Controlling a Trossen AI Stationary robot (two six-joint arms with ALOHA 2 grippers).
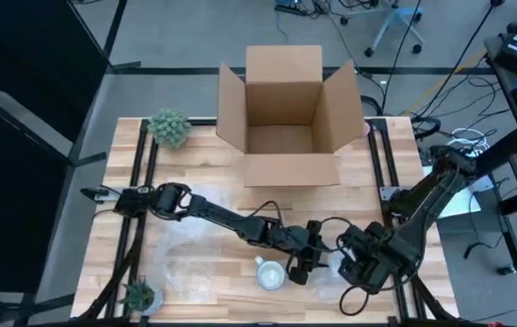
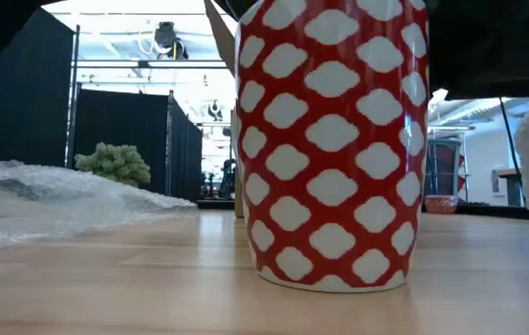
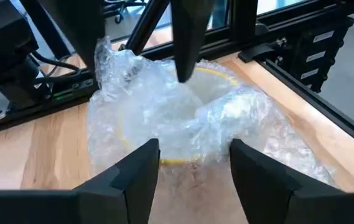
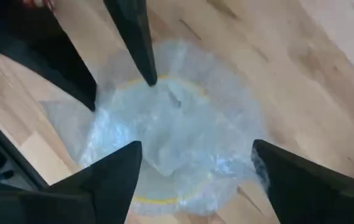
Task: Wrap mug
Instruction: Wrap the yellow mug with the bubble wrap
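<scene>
Both arms are showing black jointed housings trailing looped black cables; the left end effector (image 3: pixel 192 168) is showing matte black wedge-shaped fingers.

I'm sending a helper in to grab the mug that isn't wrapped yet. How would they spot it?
Start from the open cardboard box at the table's far edge and come straight toward the near edge. The mug stands there upright beside the left gripper: red with white cloud-shaped patches, bare, unlike the bubble-wrapped bundle beside it.
</scene>
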